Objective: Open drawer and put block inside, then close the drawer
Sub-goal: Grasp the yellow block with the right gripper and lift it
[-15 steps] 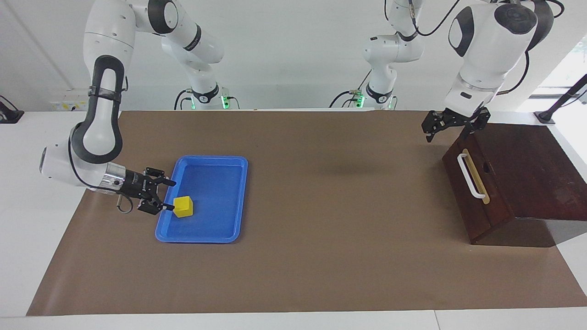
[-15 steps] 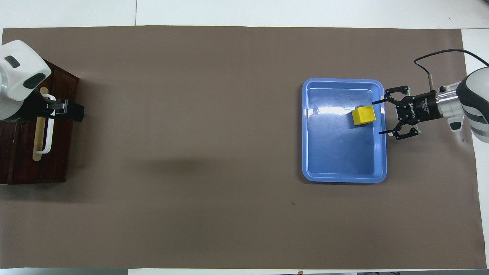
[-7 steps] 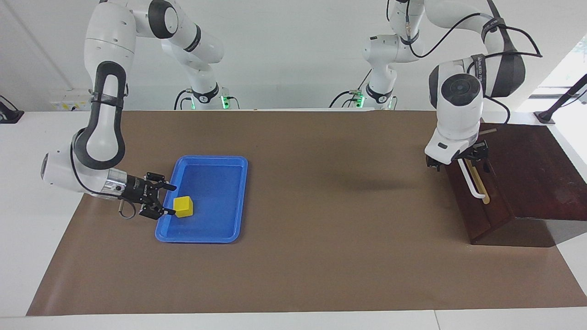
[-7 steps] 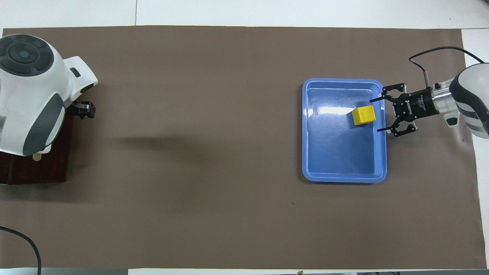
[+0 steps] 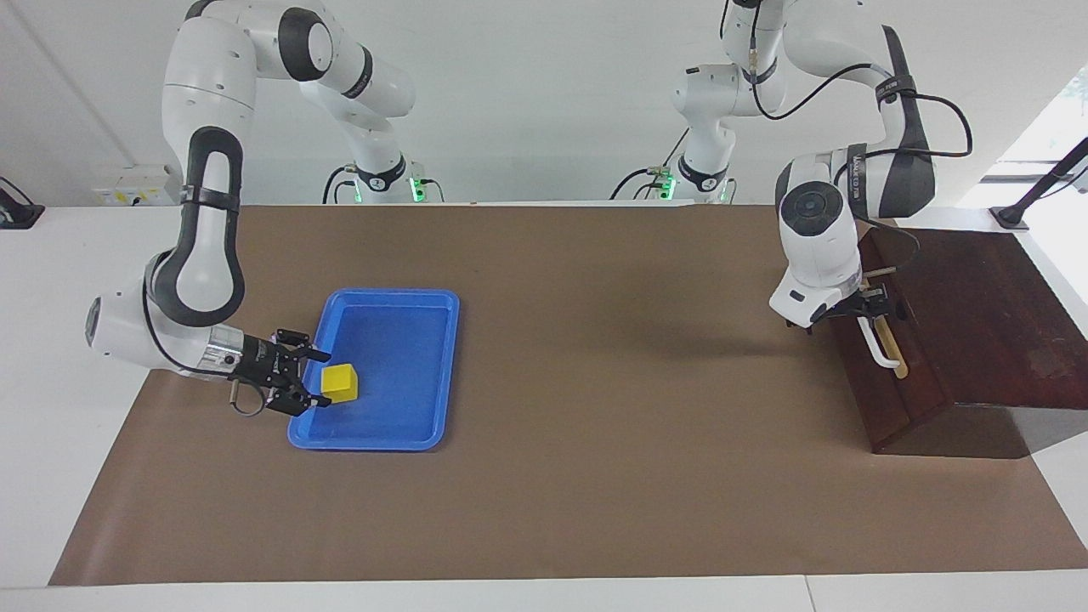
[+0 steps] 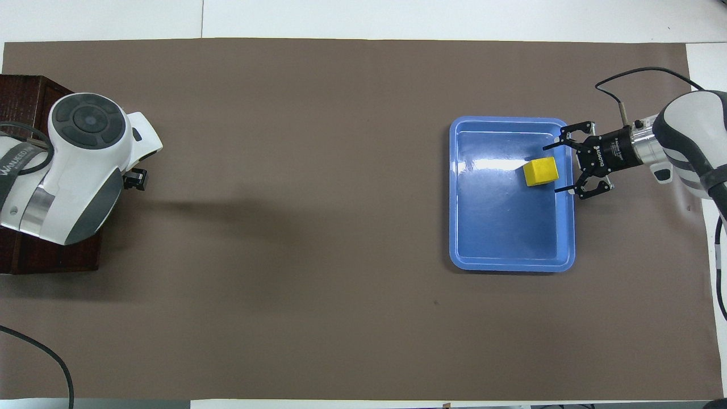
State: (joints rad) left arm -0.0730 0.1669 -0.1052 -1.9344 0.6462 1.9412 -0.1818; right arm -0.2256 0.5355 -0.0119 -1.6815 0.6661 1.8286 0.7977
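Two open tools: right tool (image 5: 321, 379) straddles the block (image 5: 340, 382) sideways in the tray (image 5: 442, 374), left tool (image 5: 875, 308) at the drawer handle (image 5: 880, 347).

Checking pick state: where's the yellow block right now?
The block sits in the blue tray toward the right arm's end of the table, by the tray's rim there. The right claw is open, fingertips flanking it.

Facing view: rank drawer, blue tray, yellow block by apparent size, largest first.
1. drawer, though the left arm hides part of its front.
2. blue tray.
3. yellow block, lying in the tray, by far the smallest.

The drawer and tray look clearly unlike in size, so no tie.
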